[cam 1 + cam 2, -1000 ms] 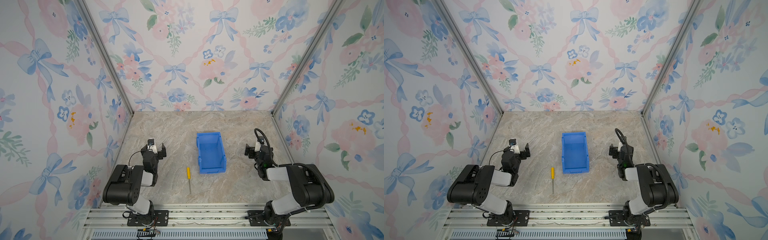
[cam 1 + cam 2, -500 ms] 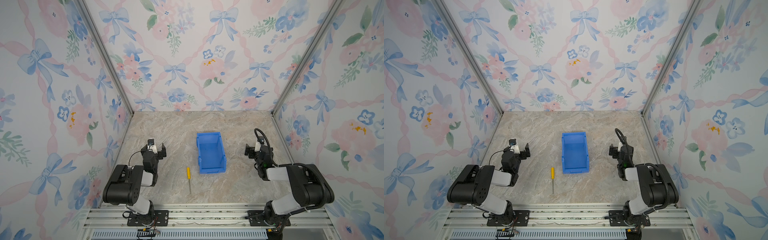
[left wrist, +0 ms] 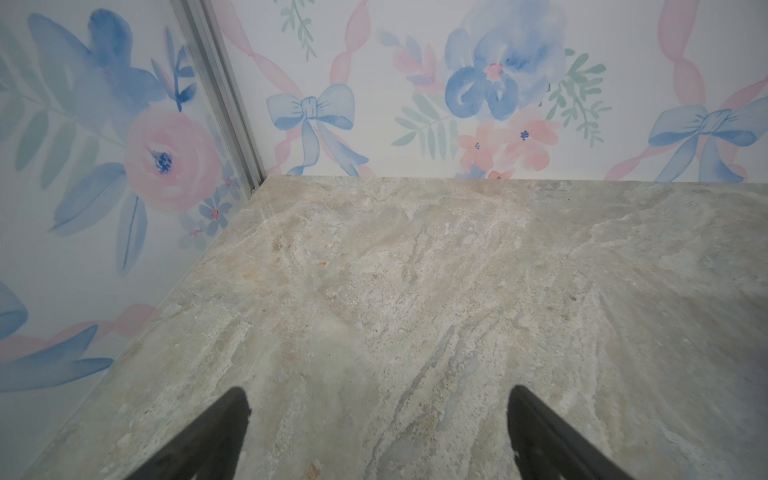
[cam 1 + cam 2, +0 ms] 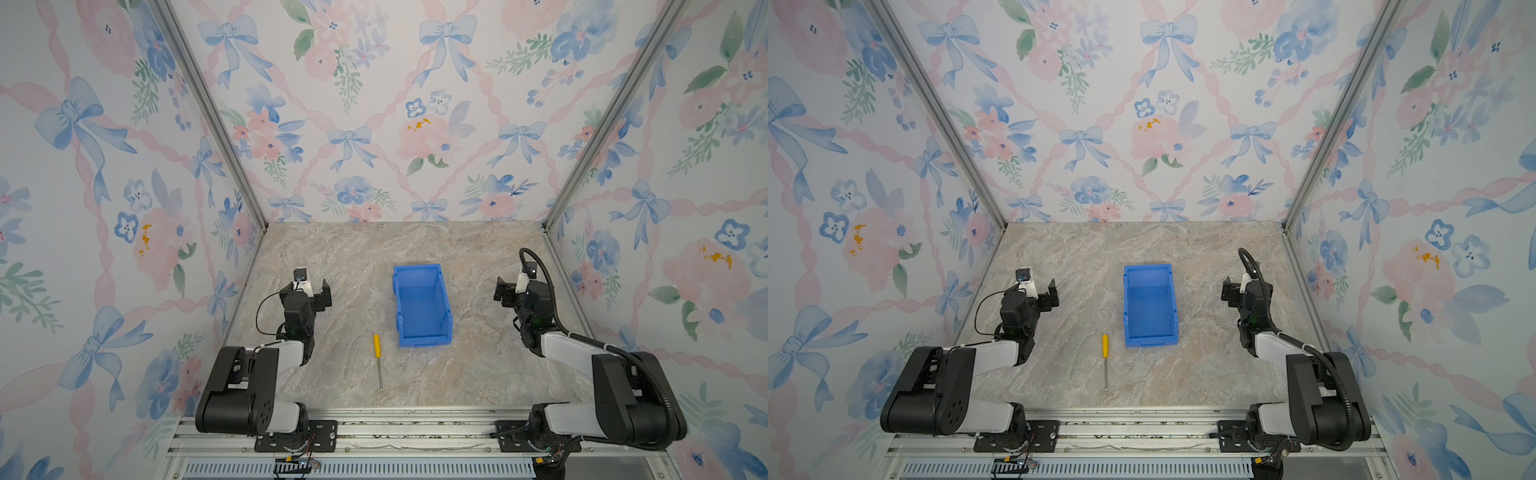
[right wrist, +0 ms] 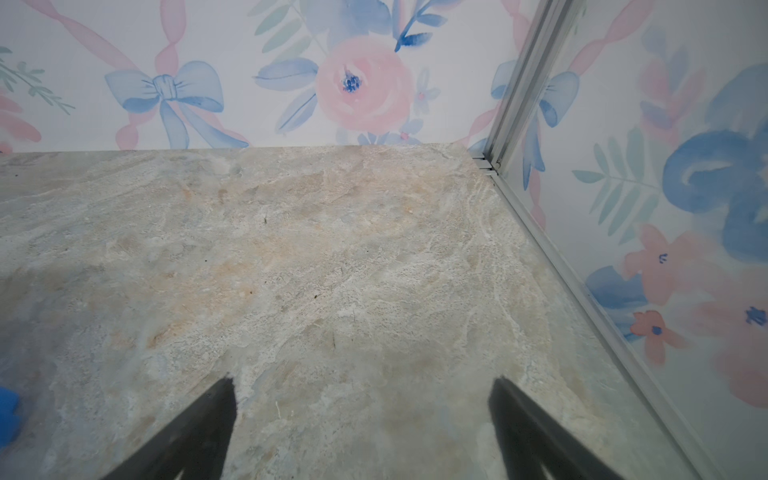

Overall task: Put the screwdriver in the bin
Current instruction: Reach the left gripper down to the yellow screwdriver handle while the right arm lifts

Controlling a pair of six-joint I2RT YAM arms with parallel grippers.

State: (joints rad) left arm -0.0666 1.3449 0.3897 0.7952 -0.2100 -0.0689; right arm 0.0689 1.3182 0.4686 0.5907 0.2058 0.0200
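Observation:
In both top views the screwdriver (image 4: 377, 351) (image 4: 1105, 351), yellow-handled with a thin silver shaft, lies flat on the marble tabletop near the front edge, handle toward the bin. The blue bin (image 4: 417, 269) (image 4: 1148, 269) stands open-topped and empty just behind and to the right of it. My left gripper (image 4: 312, 287) (image 4: 1045, 289) is raised above the table at the left, open and empty, well apart from the screwdriver. My right gripper (image 4: 509, 289) (image 4: 1233, 291) is raised at the right of the bin, open and empty. The left wrist view shows that gripper (image 3: 378, 392) over bare marble. The right wrist view shows the other gripper (image 5: 362, 380) and a blue corner of the bin (image 5: 6, 411).
Floral-papered walls (image 4: 374, 124) close the table in at the back and both sides, with metal corner posts (image 4: 208, 112). An aluminium rail (image 4: 374, 432) carrying both arm bases runs along the front edge. Bare marble (image 4: 353, 257) lies behind and around the bin.

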